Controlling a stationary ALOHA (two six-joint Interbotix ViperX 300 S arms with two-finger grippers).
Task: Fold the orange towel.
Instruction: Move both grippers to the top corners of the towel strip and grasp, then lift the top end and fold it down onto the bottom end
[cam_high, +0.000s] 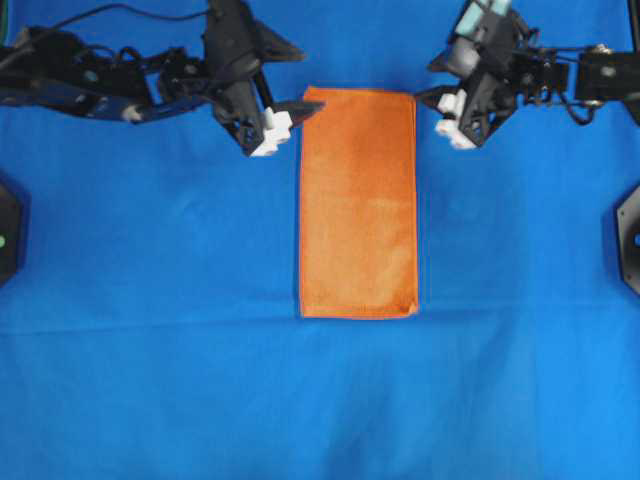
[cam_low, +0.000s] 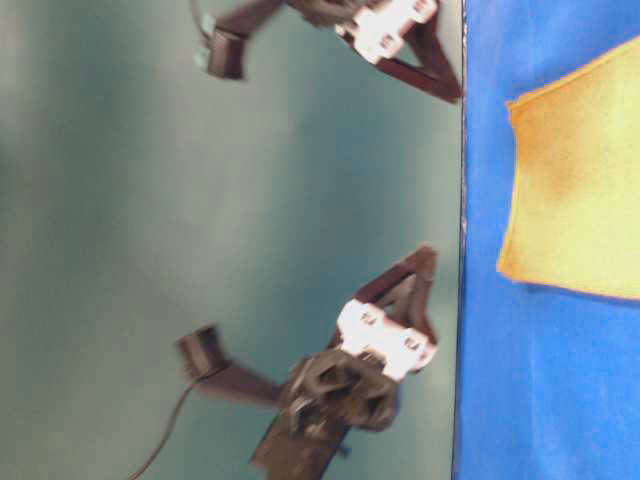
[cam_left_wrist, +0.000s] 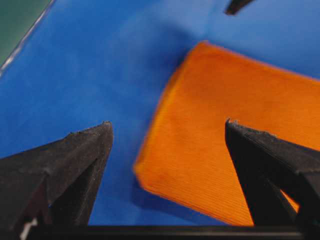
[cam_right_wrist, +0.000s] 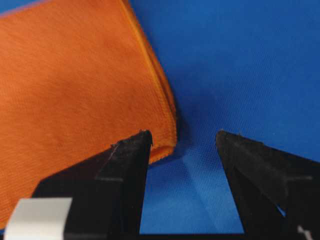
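On the big blue cloth (cam_high: 150, 380), the orange towel (cam_high: 358, 205) is lying flat in the middle, folded into a long strip. The left gripper (cam_high: 285, 122) is hanging by the strip's top left corner with its fingers spread wide, holding nothing. The right gripper (cam_high: 438, 112) is hanging by the top right corner, its fingers spread wide and empty too. Nothing is sitting between the grippers and the towel.

Plain orange towel (cam_high: 357, 203) on solid blue cloth (cam_high: 150, 300); black claws with white blocks.
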